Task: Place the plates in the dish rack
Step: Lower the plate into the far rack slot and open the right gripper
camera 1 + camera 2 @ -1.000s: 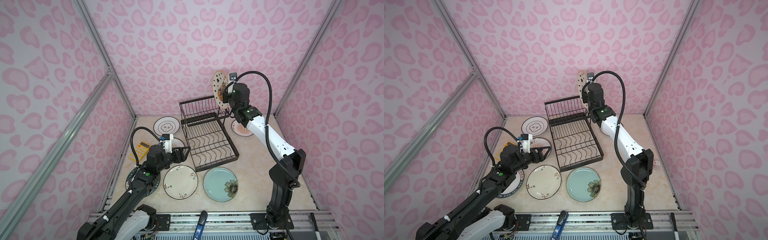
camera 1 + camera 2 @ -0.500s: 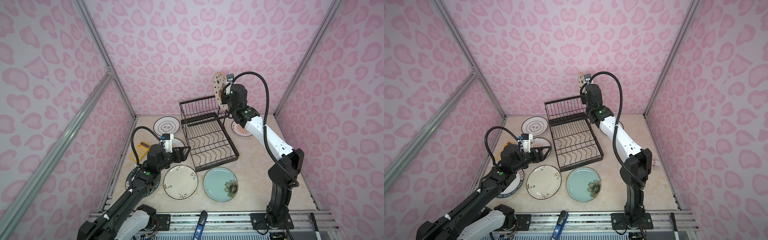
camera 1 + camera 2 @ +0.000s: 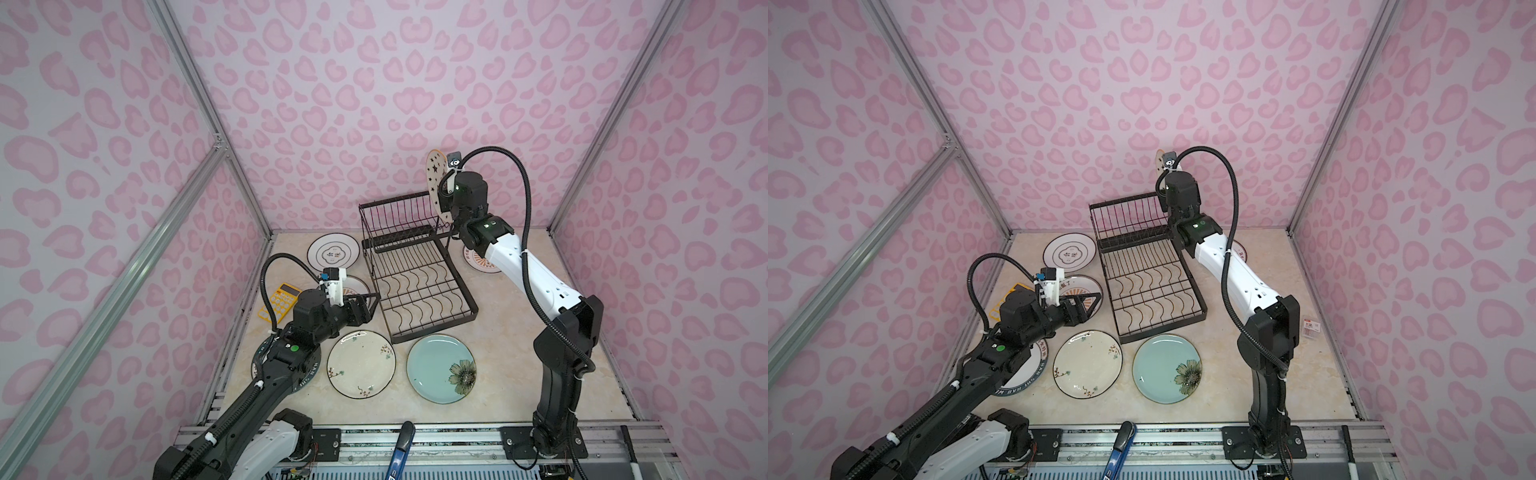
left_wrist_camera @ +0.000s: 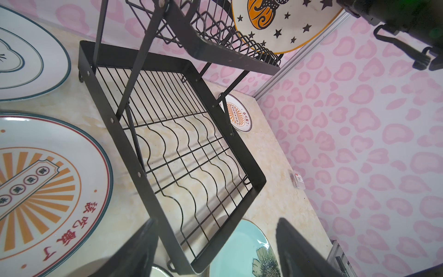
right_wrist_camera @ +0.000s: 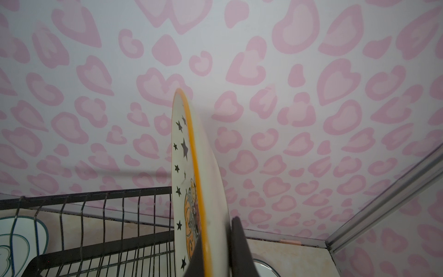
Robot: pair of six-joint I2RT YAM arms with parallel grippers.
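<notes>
The pale marbled surface (image 3: 519, 374) is carrying everything. On it the black wire dish rack (image 3: 434, 325) (image 3: 1163, 329) (image 4: 134, 153) is standing near the middle. Its flat tray with wavy dividers is lying empty, and its raised slotted basket (image 3: 399, 226) is sitting at the far end.

The right claw (image 5: 219, 254) is pinching the starred yellow-rimmed plate (image 3: 435, 178) (image 4: 287, 26) (image 5: 184, 153) by its rim, jaws nearly together with one finger on each face. The plate is standing upright on edge at the right end of the raised basket, rising above the claw. Whether its lower edge is touching the wires cannot be told.

The left claw (image 3: 371, 302) (image 4: 217, 220) is hanging wide open and holding nothing, just beside the tray's near left corner. It is hovering above an orange sunburst plate (image 4: 48, 191), which is lying flat against the rack's left side.

In both top views the pale blue flower plate (image 3: 436, 365) (image 3: 1167, 368) is lying just in front of the tray. The cream floral plate (image 3: 360, 363) is lying beside it, to its left. The white black-ringed plate (image 3: 332, 253) is lying left of the basket. A second orange sunburst plate (image 3: 478, 262) is lying right of the rack, partly under the right arm. The dark-green-rimmed lettered plate (image 3: 1034, 370) is lying under the left arm.

A yellow calculator (image 3: 278, 301) is lying at the left edge, and a small packet (image 3: 1310, 326) at the right.
</notes>
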